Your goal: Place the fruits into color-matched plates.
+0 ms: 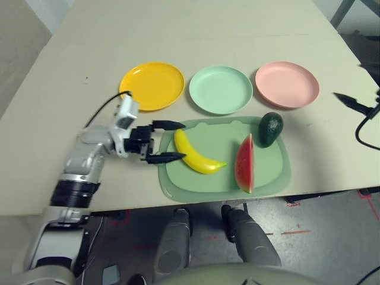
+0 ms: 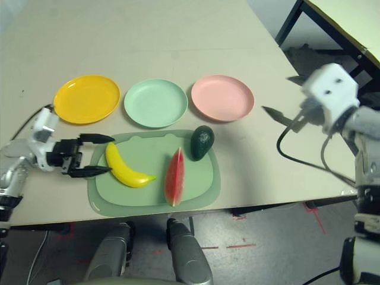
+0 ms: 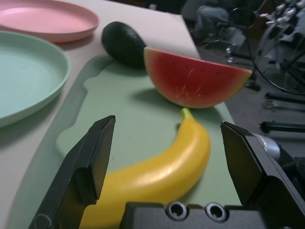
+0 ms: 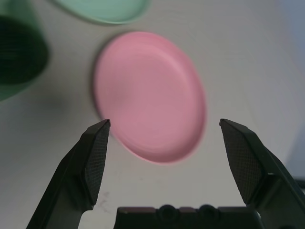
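You were lining up on the banana (image 1: 198,155), low centre of frame on the mat (image 1: 273,175); the left claw (image 1: 166,141) stood spread around its near end, not yet pinching. Next I'd judge: close, lift, carry to the yellow plate (image 1: 152,85), upper left. The right claw (image 2: 284,118) hung spread, empty, at right. You had three fruits: banana, avocado (image 1: 270,128), watermelon (image 1: 244,164); and three plates: yellow, green (image 1: 220,89), pink (image 1: 287,84).

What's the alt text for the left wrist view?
Open left pincer straddles a yellow banana lying on a pale green mat. Behind it sit a watermelon wedge and avocado, with the mint plate and pink plate beyond.
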Available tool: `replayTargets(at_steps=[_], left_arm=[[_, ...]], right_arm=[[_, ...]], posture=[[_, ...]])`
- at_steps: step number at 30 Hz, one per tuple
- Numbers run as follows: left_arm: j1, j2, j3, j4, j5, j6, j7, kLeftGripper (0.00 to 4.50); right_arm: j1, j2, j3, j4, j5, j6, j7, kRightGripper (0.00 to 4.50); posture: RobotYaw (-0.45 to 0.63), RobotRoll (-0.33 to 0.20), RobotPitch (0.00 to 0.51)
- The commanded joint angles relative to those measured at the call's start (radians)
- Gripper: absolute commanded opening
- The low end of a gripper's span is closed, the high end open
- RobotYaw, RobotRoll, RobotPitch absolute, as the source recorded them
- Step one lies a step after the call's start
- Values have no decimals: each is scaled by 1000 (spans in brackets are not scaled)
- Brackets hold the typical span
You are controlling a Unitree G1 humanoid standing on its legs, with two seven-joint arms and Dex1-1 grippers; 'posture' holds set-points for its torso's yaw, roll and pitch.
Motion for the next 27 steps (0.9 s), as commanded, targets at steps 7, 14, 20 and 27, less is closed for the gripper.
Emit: replayTargets(at_steps=[7, 14, 20, 27], left_arm=[[-43, -12, -30, 49, 65, -84, -44, 4500], [-16, -3, -10, 22, 67, -99, -17, 4500], [-15, -1, -6, 17, 74, -122, -1, 4500], [-4, -2, -16, -5, 82, -125, 3, 4500]], right_arm=[[-242, 65, 287, -25, -135, -227, 385, 4466], [-296, 132, 366, 2, -174, -326, 426, 4466], [-331, 187, 394, 60, -208, -387, 422, 4466], [-337, 249, 406, 104, -251, -429, 402, 4466]], posture=[[-94, 0, 254], [-62, 0, 240], [-47, 0, 234], [-23, 0, 244]])
